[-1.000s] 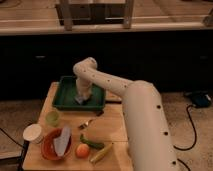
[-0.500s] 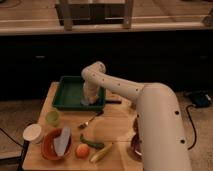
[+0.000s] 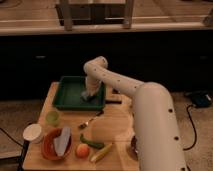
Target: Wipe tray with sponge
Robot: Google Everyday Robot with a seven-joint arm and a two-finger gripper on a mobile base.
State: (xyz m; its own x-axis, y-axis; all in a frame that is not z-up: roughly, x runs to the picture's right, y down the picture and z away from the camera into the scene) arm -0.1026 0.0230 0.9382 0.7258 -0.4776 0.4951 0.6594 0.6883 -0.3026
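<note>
We see the claw (image 3: 89, 95) down inside the green tray (image 3: 69, 93), at its right end, just beside the right wall and closer to the near rim than the far one. The claw is shut, but we cannot tell whether it is clamped on something. A pale patch sits right under it, and we cannot make out the sponge as a separate thing there. The white arm (image 3: 150, 117) comes in from the near right, bends above the tray and drops to the claw.

Left of the claw the tray floor lies bare all the way to the left wall, which is the open room inside it. The tray is a shallow, dark green rectangle with raised sides. Its long axis runs left to right, in line with the far edge of the wooden table (image 3: 119, 131), and it sits in the table's far left part.

A fork (image 3: 90, 120) lies on the table just near of the tray. Further to the near left stand a green cup (image 3: 53, 117), a white cup (image 3: 33, 133) and a red bowl (image 3: 48, 150). A round orange fruit (image 3: 82, 150) is to the right of the bowl.
</note>
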